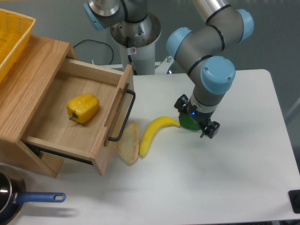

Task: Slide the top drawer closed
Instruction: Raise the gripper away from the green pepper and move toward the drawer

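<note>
You are working over a white table (225, 187) with a grey floor behind it, and at its left stands the wooden cabinet (28, 84), a yellow basket (11, 37) resting on top. The top drawer (79, 117) is pulled well out toward the table's middle, its black bar handle (123, 115) facing right, with a yellow pepper (83, 108) lying inside. Closing has not begun, as I judge it: nothing touches the drawer front. Your arm bends down from the upper right, wrist pointing at the table, and the gripper (194, 123) sits low over a green object (189, 122), well right of the handle; the fingers show below the wrist, and they are spread apart. Next you need to travel left to the front panel and push it squarely inward, minding the banana (152, 133) and the bread slice (128, 143) lying just beside the handle.
</note>
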